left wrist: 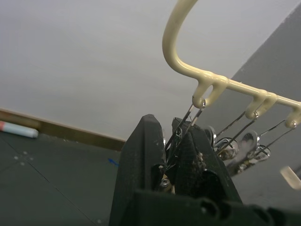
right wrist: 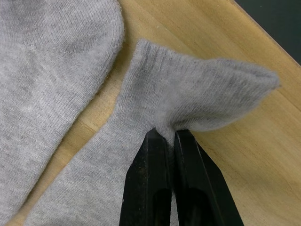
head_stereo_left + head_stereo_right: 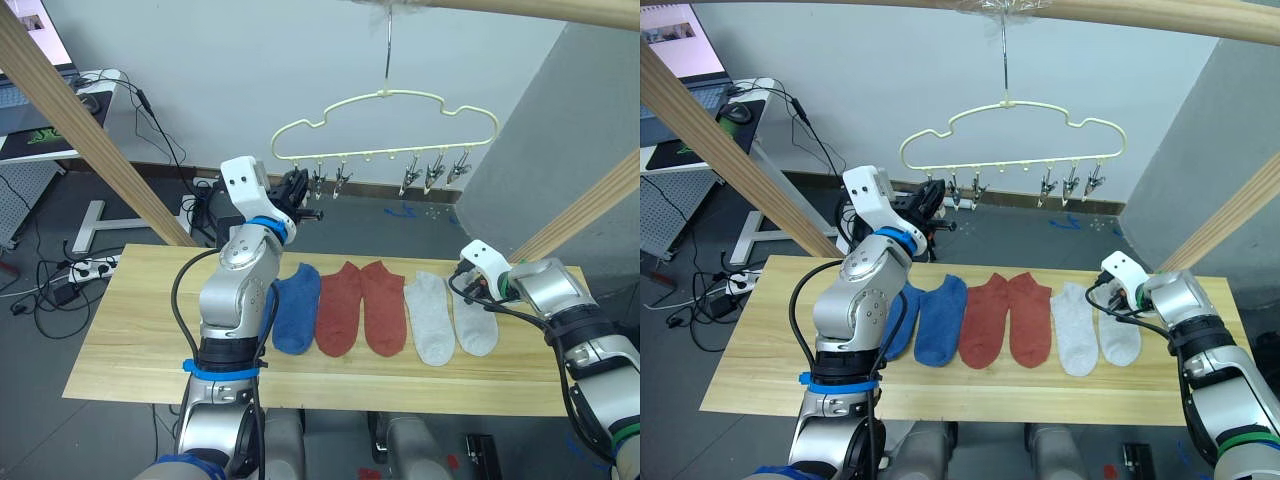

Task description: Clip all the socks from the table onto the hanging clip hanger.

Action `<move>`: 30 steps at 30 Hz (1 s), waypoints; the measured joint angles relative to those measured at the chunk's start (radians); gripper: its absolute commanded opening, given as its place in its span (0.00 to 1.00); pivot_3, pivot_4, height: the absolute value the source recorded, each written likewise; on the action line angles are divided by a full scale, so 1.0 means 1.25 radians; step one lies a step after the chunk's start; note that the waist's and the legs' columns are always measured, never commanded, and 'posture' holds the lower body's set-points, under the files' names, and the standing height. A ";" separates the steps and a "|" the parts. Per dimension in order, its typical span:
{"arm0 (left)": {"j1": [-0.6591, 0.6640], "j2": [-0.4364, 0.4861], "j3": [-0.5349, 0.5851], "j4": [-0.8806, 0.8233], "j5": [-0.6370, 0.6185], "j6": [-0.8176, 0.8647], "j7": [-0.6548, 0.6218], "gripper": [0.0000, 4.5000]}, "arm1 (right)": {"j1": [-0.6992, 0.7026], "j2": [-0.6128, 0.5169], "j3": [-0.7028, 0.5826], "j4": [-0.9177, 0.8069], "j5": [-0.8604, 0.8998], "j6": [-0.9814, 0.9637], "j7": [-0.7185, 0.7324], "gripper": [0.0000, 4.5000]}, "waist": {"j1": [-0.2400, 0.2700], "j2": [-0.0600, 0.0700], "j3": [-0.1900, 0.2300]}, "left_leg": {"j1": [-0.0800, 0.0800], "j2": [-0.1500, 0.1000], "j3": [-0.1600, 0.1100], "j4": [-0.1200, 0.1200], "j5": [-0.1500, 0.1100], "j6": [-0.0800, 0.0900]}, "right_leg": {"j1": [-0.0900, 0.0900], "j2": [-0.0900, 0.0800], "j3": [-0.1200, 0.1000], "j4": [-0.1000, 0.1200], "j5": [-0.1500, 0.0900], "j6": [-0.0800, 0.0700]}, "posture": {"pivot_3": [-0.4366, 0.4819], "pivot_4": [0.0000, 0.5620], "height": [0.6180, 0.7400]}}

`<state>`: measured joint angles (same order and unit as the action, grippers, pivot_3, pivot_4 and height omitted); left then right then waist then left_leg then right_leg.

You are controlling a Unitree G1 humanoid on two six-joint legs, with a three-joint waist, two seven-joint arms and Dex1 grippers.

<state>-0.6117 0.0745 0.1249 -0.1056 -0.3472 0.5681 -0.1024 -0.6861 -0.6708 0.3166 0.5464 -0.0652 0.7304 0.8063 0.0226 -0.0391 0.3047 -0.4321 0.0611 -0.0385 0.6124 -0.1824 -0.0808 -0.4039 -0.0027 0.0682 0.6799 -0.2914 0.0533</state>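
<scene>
My left end effector (image 1: 171,155) is raised up at the left end of the hanger (image 3: 385,120), which hangs by its hook from a wooden pole overhead. Its two black fingers (image 1: 141,155) are pinched together on the leftmost clip (image 1: 181,129), whose wire loop runs up to the small eyelet on the pale-yellow bar. The other clips (image 3: 432,172) dangle along the same bar, none of them with anything in it.

My right end effector (image 2: 170,141) is down on the surface (image 3: 130,340), at the right end of the row of socks. Its fingers are closed almost completely, with a fold of the outer grey sock (image 2: 188,94) nipped between the tips near the cuff. The cuff end is bunched and lifted a little off the wood, while the remainder of that sock lies flat.

Just beside it lies the second grey sock (image 3: 430,318), the two almost touching. Next along come the two rust-red socks (image 3: 362,305), side by side with their edges meeting. Then a blue sock (image 3: 297,307) lies flat near my left arm, and in the right eye view the edge of the other blue sock (image 3: 902,322) shows beyond it, partly hidden by that arm. All six are on the wood, toes toward me.
</scene>
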 measured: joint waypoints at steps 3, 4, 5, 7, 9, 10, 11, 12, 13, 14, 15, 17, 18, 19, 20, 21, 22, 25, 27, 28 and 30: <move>-0.010 0.008 0.026 -0.007 -0.051 0.048 -0.016 0.06 | 0.035 -0.016 0.000 -0.068 -0.002 0.028 0.006 0.00 | 0.000 0.000 0.000 | 0.000 0.000 0.000 0.000 0.000 0.000 | 0.000 0.000 0.000 0.000 0.000 0.000 | 0.61 0.54 1.00; -0.012 0.014 0.035 -0.007 -0.067 0.060 -0.022 0.06 | 0.048 -0.023 0.000 -0.098 -0.001 0.045 0.012 0.00 | 0.000 0.000 0.000 | 0.000 0.000 0.000 0.000 0.000 0.000 | -0.001 0.000 0.000 0.000 0.000 0.000 | 0.61 0.53 1.00; -0.018 0.019 0.047 -0.007 -0.089 0.081 -0.030 0.06 | 0.067 -0.034 -0.001 -0.144 0.002 0.069 0.019 0.00 | 0.000 0.001 0.000 | 0.000 0.000 0.000 0.000 0.000 0.000 | -0.001 0.000 0.000 0.000 0.000 0.000 | 0.60 0.52 1.00; -0.034 0.031 0.074 -0.004 -0.132 0.123 -0.036 0.06 | 0.098 -0.056 -0.009 -0.250 0.014 0.118 0.035 0.00 | -0.002 0.001 0.000 | -0.001 0.000 0.000 -0.001 0.000 -0.001 | -0.001 0.000 0.000 0.000 0.000 0.000 | 0.59 0.50 1.00; -0.052 0.037 0.113 0.002 -0.185 0.170 -0.035 0.06 | 0.125 -0.082 -0.046 -0.402 0.057 0.190 0.058 0.00 | -0.004 0.002 0.001 | -0.001 0.000 -0.001 -0.001 0.001 -0.001 | -0.002 0.000 -0.001 0.000 0.000 0.000 | 0.58 0.48 1.00; -0.059 0.040 0.128 0.007 -0.203 0.186 -0.034 0.06 | 0.126 -0.089 -0.064 -0.467 0.081 0.219 0.070 0.00 | -0.006 0.002 0.001 | -0.001 0.000 -0.001 -0.001 0.001 -0.002 | -0.001 0.000 -0.001 0.000 0.000 0.000 | 0.58 0.47 1.00; -0.067 0.043 0.140 0.017 -0.222 0.201 -0.033 0.06 | 0.126 -0.093 -0.084 -0.529 0.107 0.251 0.079 0.00 | -0.006 0.002 0.001 | -0.001 0.000 -0.001 -0.001 0.001 -0.002 | -0.001 0.000 -0.002 0.000 0.000 0.000 | 0.57 0.47 1.00; -0.075 0.046 0.152 0.026 -0.239 0.217 -0.031 0.06 | 0.123 -0.095 -0.100 -0.591 0.135 0.280 0.090 0.00 | -0.006 0.002 0.001 | -0.001 0.000 -0.002 -0.001 0.001 -0.002 | -0.001 0.000 -0.002 0.000 0.000 0.000 | 0.57 0.46 1.00; -0.085 0.047 0.165 0.035 -0.259 0.239 -0.027 0.06 | 0.117 -0.096 -0.113 -0.651 0.164 0.311 0.099 0.00 | -0.006 0.002 0.001 | -0.001 0.000 -0.002 -0.001 0.001 -0.002 | -0.001 0.000 -0.003 0.000 0.000 0.000 | 0.57 0.45 1.00; -0.091 0.048 0.174 0.040 -0.273 0.251 -0.024 0.06 | 0.112 -0.095 -0.117 -0.685 0.181 0.327 0.105 0.00 | -0.006 0.002 0.001 | -0.001 0.000 -0.002 -0.001 0.001 -0.002 | -0.001 0.000 -0.003 0.000 0.000 0.000 | 0.56 0.45 1.00; -0.099 0.048 0.189 0.051 -0.292 0.265 -0.018 0.06 | 0.104 -0.093 -0.123 -0.714 0.206 0.351 0.109 0.00 | -0.005 0.002 0.001 | -0.001 0.000 -0.002 -0.001 0.001 -0.002 | -0.001 0.000 -0.003 0.000 0.000 0.000 | 0.56 0.44 1.00; -0.115 0.054 0.218 0.068 -0.325 0.292 -0.012 0.06 | 0.085 -0.085 -0.135 -0.761 0.256 0.387 0.120 0.00 | -0.007 0.002 0.001 | -0.001 0.000 -0.002 -0.001 0.001 -0.002 | -0.001 0.000 -0.003 0.000 0.000 0.000 | 0.56 0.44 1.00; -0.120 0.057 0.227 0.075 -0.341 0.301 -0.009 0.06 | 0.076 -0.085 -0.137 -0.776 0.273 0.396 0.123 0.00 | -0.007 0.002 0.001 | -0.001 0.000 -0.002 -0.001 0.001 -0.002 | -0.001 0.000 -0.003 0.000 0.000 0.000 | 0.56 0.43 1.00; -0.127 0.062 0.238 0.088 -0.358 0.314 -0.005 0.06 | 0.064 -0.084 -0.137 -0.786 0.291 0.400 0.124 0.00 | -0.008 0.002 0.001 | -0.001 0.000 -0.002 0.000 0.001 -0.002 | -0.001 0.000 -0.003 0.000 0.000 0.000 | 0.56 0.43 1.00; -0.137 0.063 0.254 0.100 -0.379 0.328 0.004 0.06 | 0.049 -0.075 -0.138 -0.789 0.306 0.402 0.123 0.00 | -0.009 0.002 0.000 | -0.001 0.000 -0.003 0.000 0.001 -0.002 | -0.001 0.000 -0.003 0.000 0.000 0.000 | 0.56 0.43 1.00; -0.146 0.063 0.262 0.111 -0.391 0.334 0.010 0.06 | 0.037 -0.064 -0.139 -0.789 0.321 0.402 0.122 0.00 | -0.010 0.002 0.000 | -0.001 0.000 -0.003 0.000 0.001 -0.002 | -0.001 0.000 -0.003 0.000 0.000 0.000 | 0.55 0.42 1.00; -0.153 0.063 0.273 0.123 -0.406 0.343 0.020 0.06 | 0.024 -0.043 -0.139 -0.789 0.333 0.403 0.121 0.00 | -0.013 0.002 0.000 | -0.001 0.000 -0.003 0.000 0.001 -0.002 | -0.001 0.000 -0.003 0.000 0.000 0.000 | 0.56 0.42 1.00; -0.170 0.062 0.298 0.153 -0.445 0.365 0.048 0.06 | -0.015 0.029 -0.122 -0.783 0.364 0.397 0.110 0.00 | -0.020 0.002 0.000 | -0.001 0.000 -0.003 0.000 0.002 -0.003 | -0.001 0.000 -0.004 0.000 0.000 0.000 | 0.56 0.42 1.00; -0.181 0.061 0.309 0.164 -0.469 0.379 0.071 0.06 | -0.039 0.070 -0.093 -0.767 0.375 0.383 0.097 0.00 | -0.021 0.002 0.000 | -0.001 0.000 -0.003 -0.001 0.003 -0.006 | -0.001 0.000 -0.004 0.001 0.000 0.000 | 0.57 0.41 1.00; -0.183 0.062 0.318 0.170 -0.481 0.383 0.080 0.06 | -0.051 0.090 -0.078 -0.746 0.376 0.371 0.087 0.00 | -0.021 0.002 -0.001 | -0.001 0.000 -0.003 -0.001 0.003 -0.006 | -0.001 0.000 -0.004 0.001 0.000 0.000 | 0.57 0.41 1.00; -0.186 0.063 0.330 0.177 -0.507 0.393 0.101 0.06 | -0.070 0.124 -0.051 -0.702 0.369 0.344 0.073 0.00 | -0.021 0.001 -0.001 | -0.001 0.000 -0.003 -0.001 0.004 -0.006 | -0.001 0.000 -0.004 0.001 0.000 0.000 | 0.59 0.41 1.00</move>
<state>-0.8443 0.1528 0.5368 0.1156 -0.9804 1.0599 0.0236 -0.7741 -0.5157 0.2526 -0.3308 0.3960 1.1599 0.8972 -0.0035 -0.0374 0.3035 -0.4337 0.0616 -0.0426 0.6116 -0.1779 -0.0886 -0.4054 -0.0028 0.0630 0.6808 -0.2913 0.0531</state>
